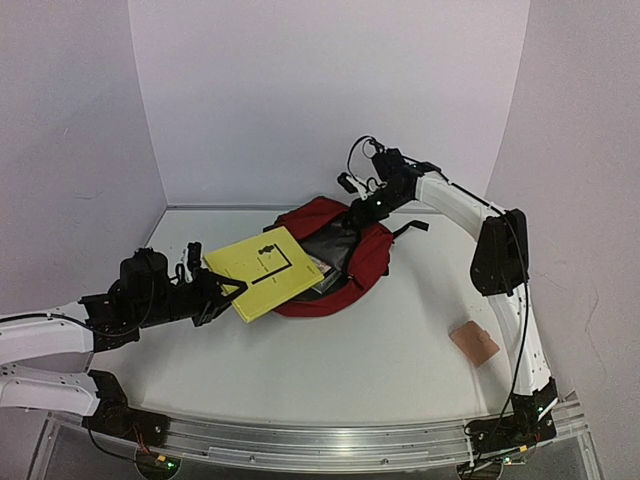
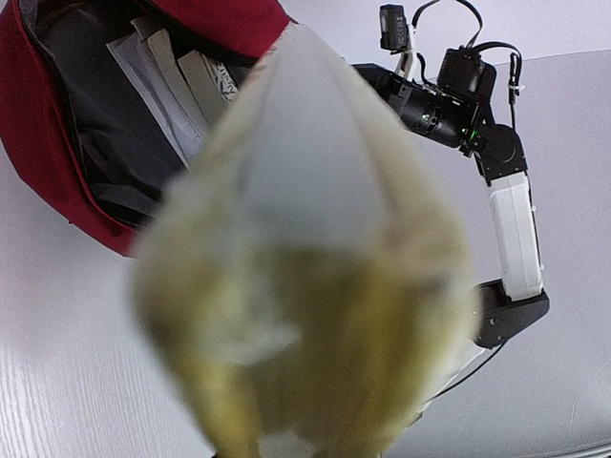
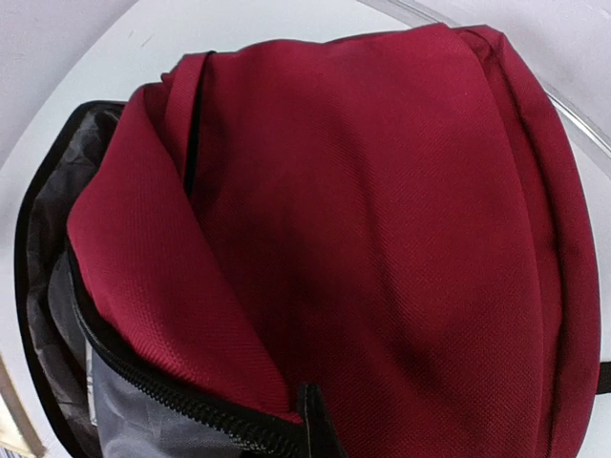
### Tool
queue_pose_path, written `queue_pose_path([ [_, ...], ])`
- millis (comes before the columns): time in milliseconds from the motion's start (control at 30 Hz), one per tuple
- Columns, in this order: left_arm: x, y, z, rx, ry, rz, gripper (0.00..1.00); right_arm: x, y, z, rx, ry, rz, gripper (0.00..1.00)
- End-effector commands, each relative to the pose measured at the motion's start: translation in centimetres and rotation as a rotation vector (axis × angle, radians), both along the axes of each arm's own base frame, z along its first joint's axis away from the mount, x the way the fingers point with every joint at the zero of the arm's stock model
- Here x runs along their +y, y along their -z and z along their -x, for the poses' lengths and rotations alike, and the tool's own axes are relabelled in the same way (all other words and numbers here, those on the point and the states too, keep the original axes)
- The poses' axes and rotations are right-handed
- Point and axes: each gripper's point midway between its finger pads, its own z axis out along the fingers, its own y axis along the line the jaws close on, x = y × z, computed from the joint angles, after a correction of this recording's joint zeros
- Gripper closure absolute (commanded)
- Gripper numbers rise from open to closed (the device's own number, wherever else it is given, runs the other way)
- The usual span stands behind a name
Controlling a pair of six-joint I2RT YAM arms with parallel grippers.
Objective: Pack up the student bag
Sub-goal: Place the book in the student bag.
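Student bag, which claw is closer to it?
Right. The right claw is at the far edge of the student bag; the left claw is off its left side, holding a yellow book.

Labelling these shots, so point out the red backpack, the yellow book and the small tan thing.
red backpack (image 1: 375, 264), top view, red outer fabric.
yellow book (image 1: 262, 275), top view, middle of cover.
small tan thing (image 1: 474, 344), top view, its centre.
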Motion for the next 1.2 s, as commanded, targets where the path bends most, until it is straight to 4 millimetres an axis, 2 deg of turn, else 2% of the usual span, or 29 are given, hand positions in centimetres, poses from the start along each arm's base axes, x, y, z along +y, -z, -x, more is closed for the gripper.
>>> queue_pose_path([
  [0,-1.4,-4.6,-0.6,-0.117,0.031,0.165,1.00,1.0,-10.3,1.6,-0.077,-0.015,-0.177,1.00],
  [100,-2.2,-4.4,-0.7,-0.108,0.050,0.202,1.00,1.3,-13.0,2.5,-0.065,-0.018,-0.248,1.00],
  [200,-3.1,-4.2,-1.0,-0.102,0.072,0.239,1.00,1.5,-15.0,3.1,-0.063,-0.021,-0.295,1.00],
  [400,-4.1,-3.7,-2.5,-0.069,0.076,0.314,1.00,1.5,-17.3,4.2,-0.052,-0.022,-0.347,1.00],
  [533,-3.8,-3.6,-3.9,-0.034,0.053,0.408,1.00,1.5,-18.7,5.1,-0.045,-0.033,-0.379,1.00],
  [733,-3.4,-1.6,-6.5,0.059,-0.003,0.481,1.00,1.5,-19.6,6.2,-0.025,-0.055,-0.406,1.00],
  [833,-3.7,0.1,-7.8,0.117,-0.034,0.474,1.00,1.5,-19.8,6.6,-0.016,-0.063,-0.414,1.00],
  [933,-4.4,0.7,-8.9,0.134,-0.042,0.458,1.00,1.6,-19.8,7.1,0.001,-0.071,-0.421,1.00],
  [1167,-7.3,0.5,-11.9,0.121,-0.021,0.353,1.00,3.1,-19.1,9.0,0.036,-0.115,-0.420,1.00],
])
